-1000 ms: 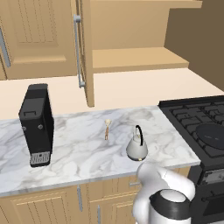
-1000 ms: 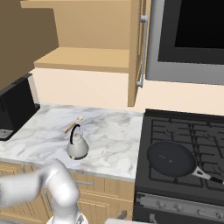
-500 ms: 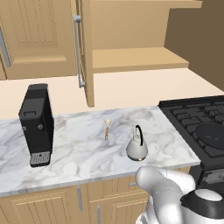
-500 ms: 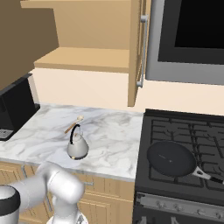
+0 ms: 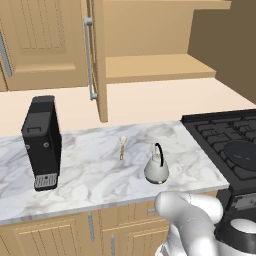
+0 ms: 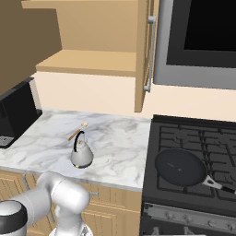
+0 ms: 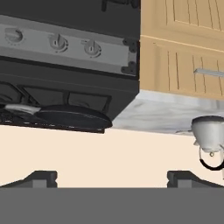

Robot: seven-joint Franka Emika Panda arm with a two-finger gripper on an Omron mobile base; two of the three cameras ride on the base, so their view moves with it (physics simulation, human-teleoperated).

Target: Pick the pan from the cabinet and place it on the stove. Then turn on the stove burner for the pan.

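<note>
black finger tips (image 7: 40, 178) wide apart, gripper (image 7: 112, 179) empty, nothing touched

Pan (image 6: 180, 167) sits on near-left grate of stove (image 6: 216, 143); rest of grates bare. Kettle (image 6: 81, 154) and small wooden utensil (image 6: 78, 131) stand mid-counter, coffee machine (image 5: 42, 141) at far left. Open cabinet (image 5: 150, 67) door juts above counter.

light: even, bright | shadows: faint | focus: sharp, rendered
</note>
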